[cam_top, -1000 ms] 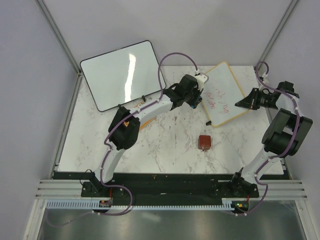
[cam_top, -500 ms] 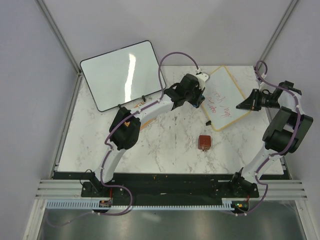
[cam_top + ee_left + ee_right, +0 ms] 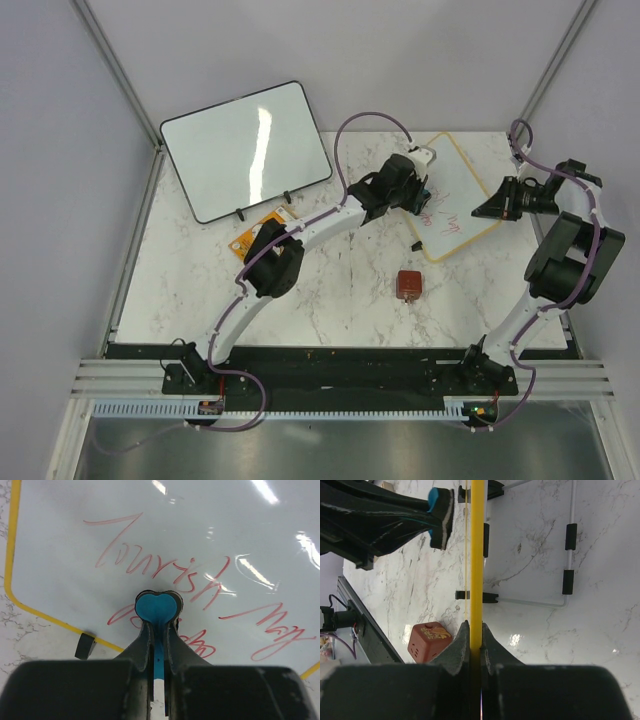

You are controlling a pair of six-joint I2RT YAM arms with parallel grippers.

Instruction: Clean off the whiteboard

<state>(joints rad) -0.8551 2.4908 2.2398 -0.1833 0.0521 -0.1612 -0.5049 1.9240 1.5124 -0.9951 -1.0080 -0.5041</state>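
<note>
The small whiteboard (image 3: 462,190) with a yellow frame and red handwriting stands tilted at the back right of the table. My right gripper (image 3: 482,210) is shut on its right edge; the right wrist view shows the jaws (image 3: 475,630) pinching the yellow frame (image 3: 477,555). My left gripper (image 3: 421,199) is shut on a blue eraser (image 3: 156,607), which is held just off the board's face (image 3: 200,540) in front of the red writing. The eraser also shows in the right wrist view (image 3: 440,515). A black clip foot (image 3: 86,646) sits at the board's lower edge.
A red-brown cube (image 3: 408,284) lies on the marble in front of the board, also in the right wrist view (image 3: 430,640). A larger black-framed blank whiteboard (image 3: 245,148) leans at the back left. An orange card (image 3: 260,232) lies below it.
My left gripper has moved right with the eraser, toward the board's written face. The board's top has shifted a little. My right gripper keeps its hold.
</note>
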